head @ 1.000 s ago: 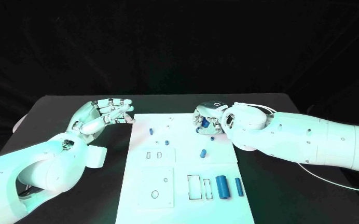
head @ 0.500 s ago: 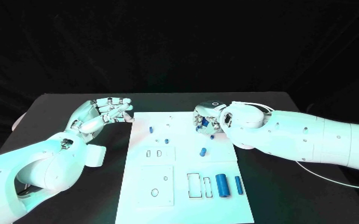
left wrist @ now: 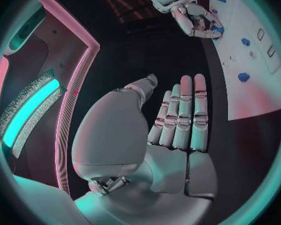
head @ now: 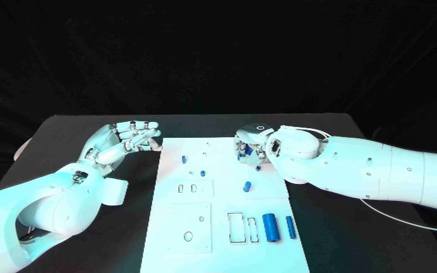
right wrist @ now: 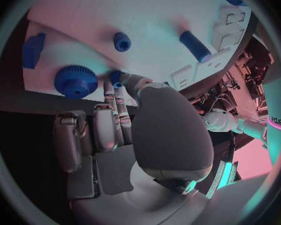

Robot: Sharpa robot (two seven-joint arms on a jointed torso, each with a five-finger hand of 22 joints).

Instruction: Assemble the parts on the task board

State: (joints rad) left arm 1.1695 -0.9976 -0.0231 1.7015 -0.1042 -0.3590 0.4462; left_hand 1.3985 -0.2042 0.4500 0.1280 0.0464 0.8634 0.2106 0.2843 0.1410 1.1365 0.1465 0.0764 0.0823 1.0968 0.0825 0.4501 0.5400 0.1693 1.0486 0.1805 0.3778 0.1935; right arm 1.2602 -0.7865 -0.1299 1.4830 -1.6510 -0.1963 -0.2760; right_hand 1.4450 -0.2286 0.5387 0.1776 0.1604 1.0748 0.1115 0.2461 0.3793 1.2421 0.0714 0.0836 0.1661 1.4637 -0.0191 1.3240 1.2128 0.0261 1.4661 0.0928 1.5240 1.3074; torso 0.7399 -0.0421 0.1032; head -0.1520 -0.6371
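The white task board (head: pixel 223 222) lies in the middle of the black table. My right hand (head: pixel 255 143) hovers low over the board's far right corner, where thumb and a fingertip pinch a small blue part (right wrist: pixel 115 76). Beside that part a blue gear (right wrist: pixel 75 81) sits on the board. My left hand (head: pixel 127 136) is just off the board's far left corner with fingers stretched out and nothing in them (left wrist: pixel 181 120). Loose blue parts lie on the board: a short cylinder (head: pixel 247 186), a thick cylinder (head: pixel 269 224) and a slim rod (head: pixel 290 227).
Two small blue pegs (head: pixel 184 158) (head: pixel 202 173) stand in the board's far left part. Rectangular slots and round holes mark its near half (head: pixel 191 189). Black table (head: pixel 346 248) flanks the board on both sides.
My right hand has stayed in place over the board's far corner, still around the small part. The left hand has barely moved.
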